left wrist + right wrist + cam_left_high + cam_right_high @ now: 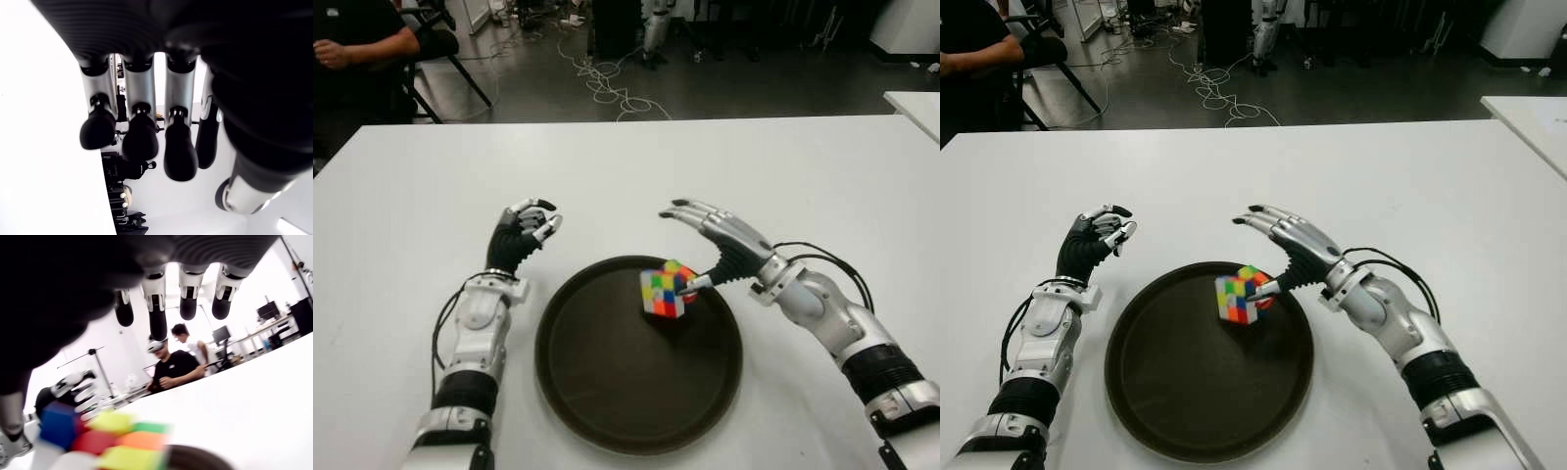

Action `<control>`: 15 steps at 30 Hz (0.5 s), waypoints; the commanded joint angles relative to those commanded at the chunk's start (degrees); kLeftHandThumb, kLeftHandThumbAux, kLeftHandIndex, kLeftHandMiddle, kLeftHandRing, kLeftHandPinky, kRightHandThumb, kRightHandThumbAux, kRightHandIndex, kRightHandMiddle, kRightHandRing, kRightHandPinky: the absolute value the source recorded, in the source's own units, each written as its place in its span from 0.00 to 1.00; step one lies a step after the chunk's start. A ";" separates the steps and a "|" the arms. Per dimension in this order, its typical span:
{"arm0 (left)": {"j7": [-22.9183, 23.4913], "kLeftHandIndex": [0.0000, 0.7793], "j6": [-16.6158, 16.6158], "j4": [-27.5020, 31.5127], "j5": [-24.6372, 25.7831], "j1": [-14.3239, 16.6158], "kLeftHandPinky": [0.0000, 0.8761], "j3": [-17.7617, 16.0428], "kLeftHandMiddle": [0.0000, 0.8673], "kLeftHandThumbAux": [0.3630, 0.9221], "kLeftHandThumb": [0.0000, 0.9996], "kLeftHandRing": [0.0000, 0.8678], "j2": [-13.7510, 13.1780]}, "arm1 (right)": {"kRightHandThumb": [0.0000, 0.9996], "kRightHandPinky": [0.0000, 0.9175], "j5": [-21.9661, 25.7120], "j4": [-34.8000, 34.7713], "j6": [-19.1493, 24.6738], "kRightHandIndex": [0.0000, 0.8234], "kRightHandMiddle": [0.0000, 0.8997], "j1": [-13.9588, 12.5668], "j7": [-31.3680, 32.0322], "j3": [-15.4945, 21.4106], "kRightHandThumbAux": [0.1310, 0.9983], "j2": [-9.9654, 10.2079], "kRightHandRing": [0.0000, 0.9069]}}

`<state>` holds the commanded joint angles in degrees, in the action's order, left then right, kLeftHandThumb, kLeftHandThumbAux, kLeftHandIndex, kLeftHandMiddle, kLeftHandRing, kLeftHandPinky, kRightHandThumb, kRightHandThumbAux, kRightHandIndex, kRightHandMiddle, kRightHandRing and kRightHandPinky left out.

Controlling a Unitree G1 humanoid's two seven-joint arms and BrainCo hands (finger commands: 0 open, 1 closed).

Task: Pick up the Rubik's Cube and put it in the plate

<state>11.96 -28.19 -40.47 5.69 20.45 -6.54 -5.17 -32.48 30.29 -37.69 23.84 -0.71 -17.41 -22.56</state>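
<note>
The Rubik's Cube point(667, 292) sits in the plate point(607, 392) at 8 o'clock from the wide-open right hand point(720, 240), its thumb touching.

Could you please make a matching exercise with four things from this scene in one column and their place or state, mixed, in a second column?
Column 1:
1. Rubik's Cube
2. plate
3. left hand
4. right hand

Column 2:
a. dark, round, between the two arms
b. fingers extended, thumb tip by the cube
c. inside the plate, near its far rim
d. fingers curled, holding nothing, left of the plate

Pairs: 1-c, 2-a, 3-d, 4-b
</note>
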 joint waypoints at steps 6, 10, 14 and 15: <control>-0.30 0.56 0.07 0.01 -0.01 -0.02 0.85 -0.16 0.88 0.63 0.69 0.88 0.21 | 0.00 0.00 1.02 0.95 1.45 0.00 0.00 0.58 0.57 0.43 0.46 0.02 0.00; -0.60 0.56 0.25 0.03 -0.12 -0.01 0.85 -0.20 0.87 0.63 0.69 0.88 0.33 | 0.00 0.00 1.50 1.35 2.12 0.00 0.00 0.77 0.85 0.47 0.45 0.00 0.00; -0.74 0.56 0.20 -0.01 -0.37 0.03 0.85 -0.13 0.87 0.63 0.69 0.88 0.28 | 0.00 0.00 2.11 1.52 2.59 0.00 0.00 0.86 1.11 0.57 0.44 -0.03 0.00; -0.77 0.56 0.12 -0.04 -0.44 0.04 0.85 -0.11 0.87 0.63 0.69 0.88 0.25 | 0.00 0.00 2.28 1.63 2.75 0.00 0.00 0.88 1.10 0.67 0.44 -0.01 0.00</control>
<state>11.19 -28.07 -40.51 5.24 20.49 -6.65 -4.93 -30.19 31.93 -34.94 24.72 0.40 -16.74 -22.58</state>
